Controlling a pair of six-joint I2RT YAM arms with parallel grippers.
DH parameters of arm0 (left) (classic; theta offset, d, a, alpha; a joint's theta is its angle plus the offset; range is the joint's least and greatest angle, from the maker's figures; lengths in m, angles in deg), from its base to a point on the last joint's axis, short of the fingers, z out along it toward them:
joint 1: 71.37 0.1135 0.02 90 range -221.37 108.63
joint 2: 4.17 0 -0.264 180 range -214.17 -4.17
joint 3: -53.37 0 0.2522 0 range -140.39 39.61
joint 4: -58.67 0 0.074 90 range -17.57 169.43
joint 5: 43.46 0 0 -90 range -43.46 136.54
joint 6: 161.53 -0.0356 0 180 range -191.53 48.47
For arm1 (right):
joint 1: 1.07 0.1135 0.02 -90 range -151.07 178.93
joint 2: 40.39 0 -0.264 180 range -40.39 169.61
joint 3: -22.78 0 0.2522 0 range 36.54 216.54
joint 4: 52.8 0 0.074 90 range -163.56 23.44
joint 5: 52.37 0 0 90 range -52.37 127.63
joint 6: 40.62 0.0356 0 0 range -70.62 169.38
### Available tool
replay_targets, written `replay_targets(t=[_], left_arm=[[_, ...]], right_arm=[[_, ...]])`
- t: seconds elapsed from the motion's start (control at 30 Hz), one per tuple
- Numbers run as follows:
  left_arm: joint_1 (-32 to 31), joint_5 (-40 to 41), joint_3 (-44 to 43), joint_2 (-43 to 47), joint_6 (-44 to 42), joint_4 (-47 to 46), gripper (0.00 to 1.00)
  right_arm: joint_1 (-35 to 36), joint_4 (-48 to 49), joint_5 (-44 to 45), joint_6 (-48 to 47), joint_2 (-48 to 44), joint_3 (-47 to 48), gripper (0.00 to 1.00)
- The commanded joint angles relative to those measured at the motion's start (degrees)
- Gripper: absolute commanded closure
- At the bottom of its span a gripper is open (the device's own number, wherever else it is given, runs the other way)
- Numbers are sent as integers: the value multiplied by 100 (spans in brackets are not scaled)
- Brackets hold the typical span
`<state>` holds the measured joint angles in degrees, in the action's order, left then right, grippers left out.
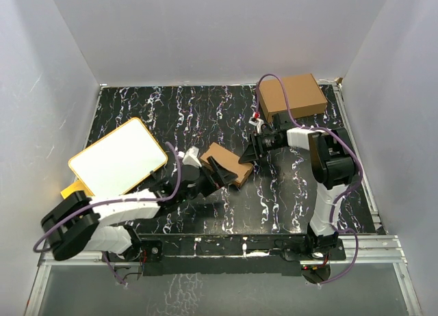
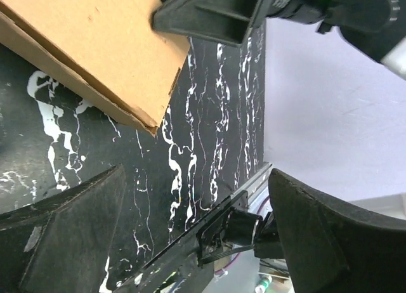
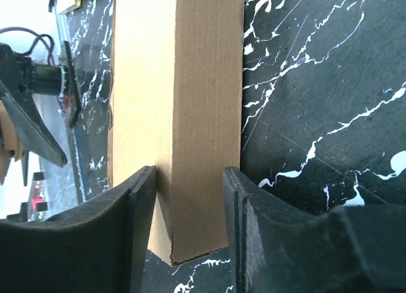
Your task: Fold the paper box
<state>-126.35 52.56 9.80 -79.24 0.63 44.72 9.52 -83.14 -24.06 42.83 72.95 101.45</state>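
Lying on the black marbled table [image 1: 287, 186], the paper box [image 1: 227, 163] is found between the two grippers. The right gripper [image 3: 189, 179] is closed partway on the end of the box nearest to it. In the right wrist view both black fingers [image 3: 139, 236] are set against the cardboard, one on each side, and the box runs straight ahead from between them.

The left gripper [image 2: 195, 172] is spread wide and nothing is held in it. In the left wrist view table, a metal rail and some black hardware are seen between its fingers, and the nearest corner of the box is placed ahead of them, towards one finger's side and apart from both. The right gripper is seen beyond that corner, at the far end of the box.

Beyond the right gripper, near the far right corner of the table, a larger brown cardboard box [image 1: 291, 96] is set, well apart from the paper box. Behind the left gripper, on the outer side of the left arm [image 1: 130, 210], a white board with a yellow rim [image 1: 118, 159] is laid.
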Motion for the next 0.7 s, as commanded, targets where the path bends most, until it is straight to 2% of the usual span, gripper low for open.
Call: replay_targets(t=[0.0, 0.1, 0.23, 0.5, 0.67], left_arm=[[45, 607, 582, 783, -971, -392, 3], [215, 844, 1127, 1091, -813, -913, 3], [629, 580, 1458, 1038, -570, -1369, 3], [855, 562, 1491, -177, -658, -3212, 3], [912, 731, 1342, -950, -601, -3812, 3]], right_arm=[[-189, -171, 129, -36, 287, -4, 56], [-289, -175, 110, 38, 382, -20, 60], [-432, -149, 57, 125, 470, -38, 64], [-575, -194, -110, 194, 662, -25, 68], [-627, -324, -144, 129, 819, 56, 70]])
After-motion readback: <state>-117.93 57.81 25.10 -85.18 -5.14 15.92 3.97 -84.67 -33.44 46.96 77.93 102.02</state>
